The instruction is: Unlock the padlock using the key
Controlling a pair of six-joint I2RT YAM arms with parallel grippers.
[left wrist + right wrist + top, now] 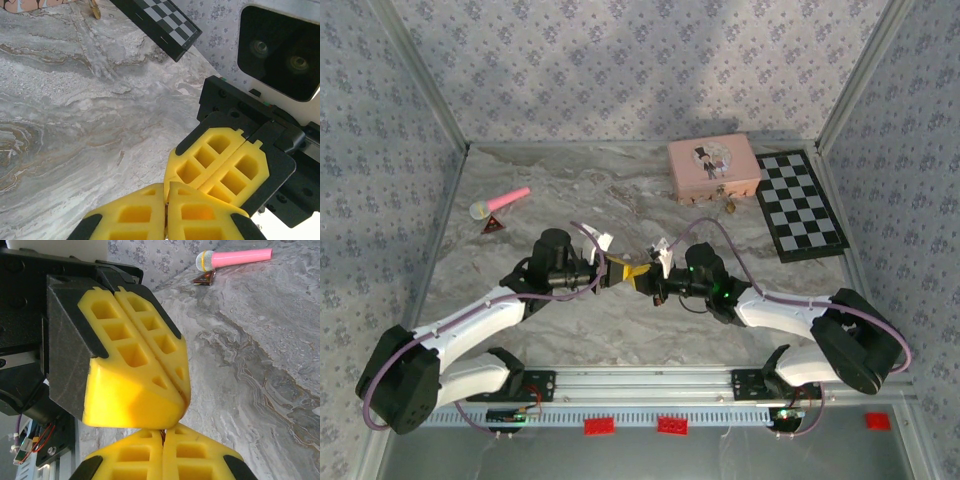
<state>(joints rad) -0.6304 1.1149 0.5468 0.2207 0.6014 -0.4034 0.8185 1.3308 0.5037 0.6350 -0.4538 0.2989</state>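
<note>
Grey-veined marble tabletop (620, 190) carries the scene, with the white-and-black left arm (470, 318) and its twin, the right arm (790, 310), reaching in from the near edge to meet at mid-table. The left gripper (166, 190) is clenched, its yellow pads pressed flat together. The right gripper (163, 437) is clenched likewise, and the two pairs of fingertips touch nose to nose. No key can be made out between either pair (if one is pinched there, the pads hide it).

At far right lies a black-and-white chequered board (800, 205). Just left of it, near the far wall, sits a pink tin box with a cartoon couple on its lid (713, 168). At far left a pink toy microphone with a pale head (500, 202) lies beside a small red triangular piece (494, 226).

Smallest of all, the tiny brass-gold padlock (730, 205) rests on the marble just in front of the pink box, towards its right end, well apart from both grippers. Whether its shackle is shut is too small to tell.

The task looks to be at an early stage: the padlock lies untouched, and bringing a key to it, inserting it and turning it all remain.
</note>
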